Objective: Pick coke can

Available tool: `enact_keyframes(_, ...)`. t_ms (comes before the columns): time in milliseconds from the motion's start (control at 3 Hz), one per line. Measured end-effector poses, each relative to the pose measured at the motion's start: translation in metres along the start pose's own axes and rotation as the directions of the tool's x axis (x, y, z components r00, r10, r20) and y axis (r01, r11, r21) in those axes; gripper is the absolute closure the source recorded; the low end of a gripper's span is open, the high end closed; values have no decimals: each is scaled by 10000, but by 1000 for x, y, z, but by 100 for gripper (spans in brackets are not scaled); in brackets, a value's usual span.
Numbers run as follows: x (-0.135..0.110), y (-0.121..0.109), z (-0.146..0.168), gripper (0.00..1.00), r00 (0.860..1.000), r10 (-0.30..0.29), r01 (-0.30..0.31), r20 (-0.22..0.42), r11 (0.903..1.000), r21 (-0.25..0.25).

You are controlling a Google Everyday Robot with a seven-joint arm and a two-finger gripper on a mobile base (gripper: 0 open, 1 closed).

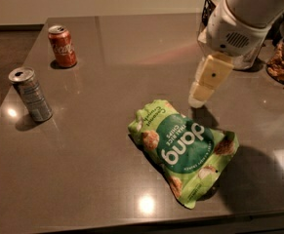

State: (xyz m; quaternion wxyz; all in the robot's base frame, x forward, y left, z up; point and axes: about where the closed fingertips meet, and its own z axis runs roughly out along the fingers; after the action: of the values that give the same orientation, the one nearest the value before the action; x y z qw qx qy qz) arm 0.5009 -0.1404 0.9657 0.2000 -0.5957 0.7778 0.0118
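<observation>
Surface: dark grey, glossy counter carrying all items.
Task item: red cylindrical coke can with white script lettering and a silver top, standing upright near the far left corner of the counter.
Second can: silver-grey cylindrical can, upright, nearer the camera and left of the red can, apart from it.
Bag: green crinkled snack bag with white lettering, lying flat in the middle of the counter.
Gripper: cream-coloured gripper on the white robot arm, pointing down and leftward, its tip well above the counter, higher than the green bag.
Gripper state: how far open cannot be told; no item is seen in its hold.
Gripper to task item: well apart; the coke can stands far to its left, untouched.
Background: black wire basket at the far right, partly hidden behind the arm.
</observation>
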Motion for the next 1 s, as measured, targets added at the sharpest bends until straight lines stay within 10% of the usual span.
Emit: enact_keyframes(1000, -127, -29, 82, 0, 9875, 551, -472, 1478, 9973, -565)
